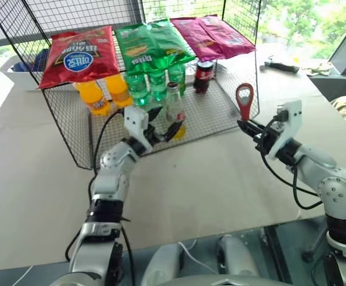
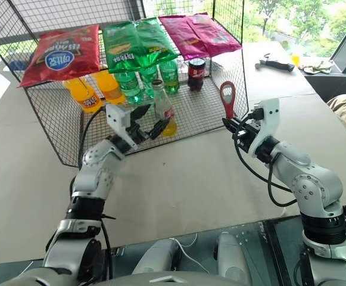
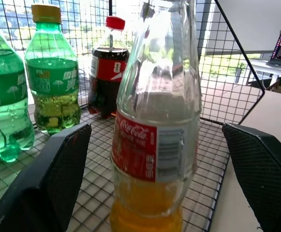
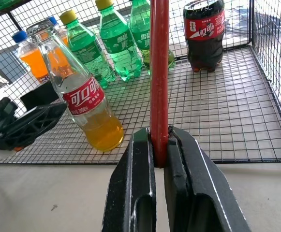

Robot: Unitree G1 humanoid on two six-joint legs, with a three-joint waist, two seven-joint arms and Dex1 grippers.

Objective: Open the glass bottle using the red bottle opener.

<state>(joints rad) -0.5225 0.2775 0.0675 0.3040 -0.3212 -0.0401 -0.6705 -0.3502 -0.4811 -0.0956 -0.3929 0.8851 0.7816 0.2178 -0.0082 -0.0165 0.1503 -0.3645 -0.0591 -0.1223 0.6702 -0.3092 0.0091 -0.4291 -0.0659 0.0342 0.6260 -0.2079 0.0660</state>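
Clear glass bottle [image 1: 174,110], orange liquid low, red label, just beyond spread left gripper [image 1: 162,128] fingers; right gripper [image 1: 245,124] clamps flat red bottle opener [image 1: 244,100].

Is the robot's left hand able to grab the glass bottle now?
Not yet: the open left gripper is still just short of the glass bottle, with nothing between them.

glass bottle [image 3: 157,145] neck top cut off, red bottle opener [image 4: 159,77] head cut off
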